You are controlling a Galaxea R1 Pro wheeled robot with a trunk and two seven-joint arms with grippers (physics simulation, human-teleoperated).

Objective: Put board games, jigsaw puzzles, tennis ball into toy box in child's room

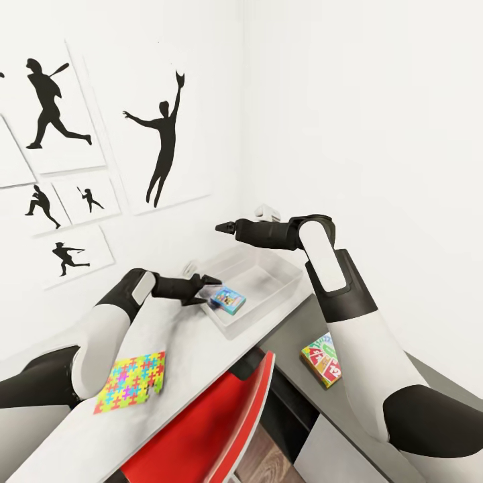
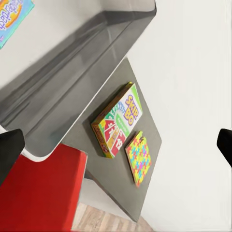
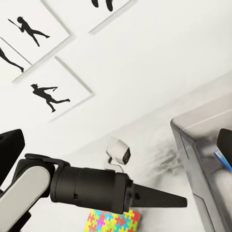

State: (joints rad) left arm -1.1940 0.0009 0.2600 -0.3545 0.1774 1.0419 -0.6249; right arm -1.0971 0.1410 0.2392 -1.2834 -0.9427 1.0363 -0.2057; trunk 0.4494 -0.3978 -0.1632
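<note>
Pale grey desk top [image 1: 181, 349]: from the head we see the blue board game [image 1: 227, 299] lying askew in the toy box [image 1: 282, 282], our left gripper [image 1: 204, 290] spread just beside it, our right gripper [image 1: 227, 228] hovering above, whether apart or together we cannot tell. Left wrist: the green game [image 2: 118, 119] and a puzzle [image 2: 138, 157] lie parallel on the dark unit [image 2: 145, 193]. Right wrist: another puzzle [image 3: 112, 222] lies under our left arm.
</note>
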